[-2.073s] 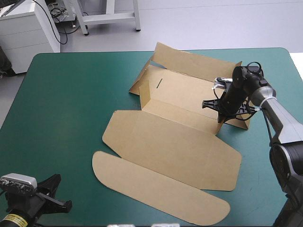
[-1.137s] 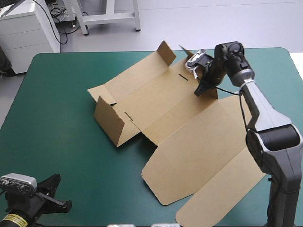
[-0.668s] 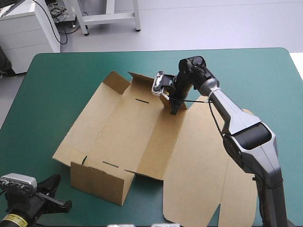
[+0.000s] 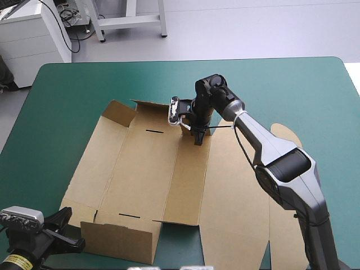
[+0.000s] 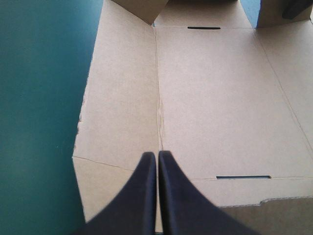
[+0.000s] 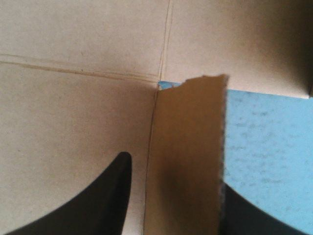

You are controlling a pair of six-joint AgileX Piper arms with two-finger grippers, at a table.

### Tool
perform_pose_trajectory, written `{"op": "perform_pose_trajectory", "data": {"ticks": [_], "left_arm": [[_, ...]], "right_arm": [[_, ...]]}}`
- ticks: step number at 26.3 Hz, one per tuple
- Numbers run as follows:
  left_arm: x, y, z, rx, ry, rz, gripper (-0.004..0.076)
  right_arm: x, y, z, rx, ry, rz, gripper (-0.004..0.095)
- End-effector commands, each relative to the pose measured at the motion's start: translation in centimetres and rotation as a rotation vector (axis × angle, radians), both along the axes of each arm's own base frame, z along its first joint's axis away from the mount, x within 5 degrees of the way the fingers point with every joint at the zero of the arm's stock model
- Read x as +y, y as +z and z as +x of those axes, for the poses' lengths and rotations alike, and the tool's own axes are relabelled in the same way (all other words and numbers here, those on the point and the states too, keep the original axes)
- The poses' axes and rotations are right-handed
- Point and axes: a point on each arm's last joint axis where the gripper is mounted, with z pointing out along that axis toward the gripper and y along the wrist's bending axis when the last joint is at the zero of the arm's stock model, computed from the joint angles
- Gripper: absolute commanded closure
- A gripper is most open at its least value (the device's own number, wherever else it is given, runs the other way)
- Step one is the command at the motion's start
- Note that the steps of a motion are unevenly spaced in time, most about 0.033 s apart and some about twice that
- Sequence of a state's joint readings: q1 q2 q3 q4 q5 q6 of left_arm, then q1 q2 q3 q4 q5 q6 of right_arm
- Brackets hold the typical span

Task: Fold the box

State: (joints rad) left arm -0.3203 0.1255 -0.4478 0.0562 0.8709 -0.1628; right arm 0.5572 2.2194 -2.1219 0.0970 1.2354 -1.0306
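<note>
Reporting first: where is the box? (desk)

The box [image 4: 149, 169] lies on the worktop [image 4: 67, 95], left of centre and part-formed. I see the near wall [image 4: 118, 243] and the far wall [image 4: 154, 108] raised. The lid [image 4: 236, 191] lies flat on the right-hand side, reaching toward the near edge. (operator)

State of each pincer? (desk)

My right pincer [image 4: 197, 136] is released. Its fingers stand apart astride a raised flap [image 6: 188, 147] at the tray's far right corner. A gap shows between one finger and the board, so I judge the flap not clamped. My left pincer [image 5: 157, 159] is clenched on nothing and hangs over the near wall, in line with a crease. (operator)

Which step is in hand? (desk)

I judge it to be wall forming. Both end walls are up. The long side panels [image 4: 95, 163] appear to lie flat, or nearly so. The slot [image 5: 243, 177] by the near wall is unfilled. (operator)

What does the next move call for? (desk)

1. Settle the flap inward, square to the far wall.
2. Raise the side panel beside it so that it traps the flap.
3. Brace the near end with my left pincer, since I expect light board to slide under a one-sided push.

I cannot tell from here whether the far flap on the other corner is seated. (operator)
</note>
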Motion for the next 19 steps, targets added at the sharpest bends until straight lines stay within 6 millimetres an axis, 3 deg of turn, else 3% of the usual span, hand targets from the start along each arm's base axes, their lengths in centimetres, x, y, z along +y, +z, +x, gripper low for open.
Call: {"op": "perform_pose_trajectory", "data": {"ticks": [1,6,8,16,19], "left_arm": [[-0.1,1.4,0.3,-0.080,-0.003,-0.022,0.0731],[-0.1,1.4,0.3,-0.080,-0.003,-0.022,0.0731],[-0.1,1.4,0.3,-0.080,-0.003,-0.022,0.0731],[-0.1,1.4,0.3,-0.080,-0.003,-0.021,0.0731],[-0.1,1.4,0.3,-0.080,-0.003,-0.021,0.0731]], "right_arm": [[-0.4,3.9,-0.6,-0.084,-0.005,0.060,0.0427],[-0.9,8.4,-0.5,-0.174,-0.141,0.136,0.0423],[-1.8,11.6,-0.8,-0.264,-0.238,0.167,0.0423],[-5.1,19.3,-4.3,-0.357,-0.480,0.357,0.0429],[-6.7,21.9,-6.2,-0.376,-0.586,0.442,0.0570]]}}
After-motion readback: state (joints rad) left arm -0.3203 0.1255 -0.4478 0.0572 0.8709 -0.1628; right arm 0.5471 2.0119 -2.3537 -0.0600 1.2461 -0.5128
